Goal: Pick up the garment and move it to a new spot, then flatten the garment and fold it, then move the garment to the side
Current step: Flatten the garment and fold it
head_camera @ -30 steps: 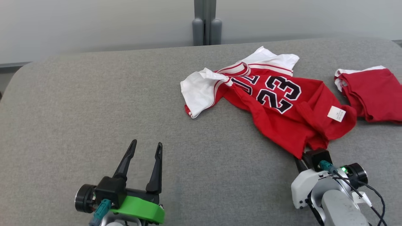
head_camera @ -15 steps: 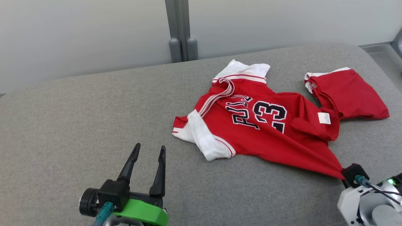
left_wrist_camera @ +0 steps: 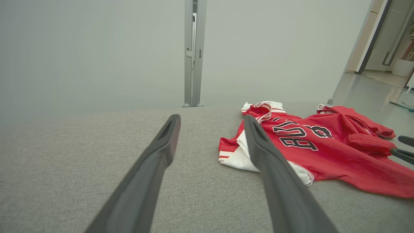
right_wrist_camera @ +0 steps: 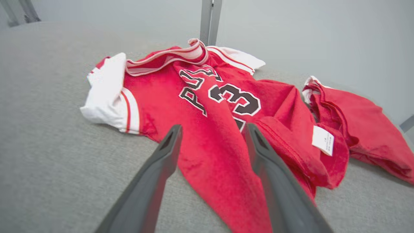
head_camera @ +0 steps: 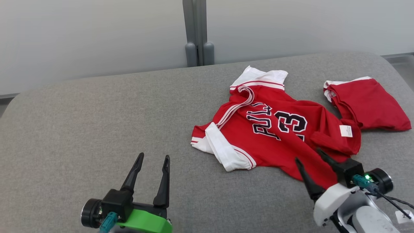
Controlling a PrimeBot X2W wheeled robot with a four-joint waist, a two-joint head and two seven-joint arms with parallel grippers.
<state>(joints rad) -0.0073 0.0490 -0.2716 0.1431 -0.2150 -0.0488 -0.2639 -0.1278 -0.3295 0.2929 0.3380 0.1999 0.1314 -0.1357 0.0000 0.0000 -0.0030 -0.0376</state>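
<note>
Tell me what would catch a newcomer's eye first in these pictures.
The crumpled red jersey with white sleeves and black lettering, lying right of centre on the grey fabric surface, stands out first. A second red garment with white trim lies beside it at the far right. The right hand stands open at the jersey's near corner; the left hand is open at lower left.

The jersey (head_camera: 271,149) is red with white sleeves, red-and-white striped trim and black, white-edged lettering, on a grey surface (head_camera: 97,129).

Head high, wrists low — shared jersey (head_camera: 268,145)
</note>
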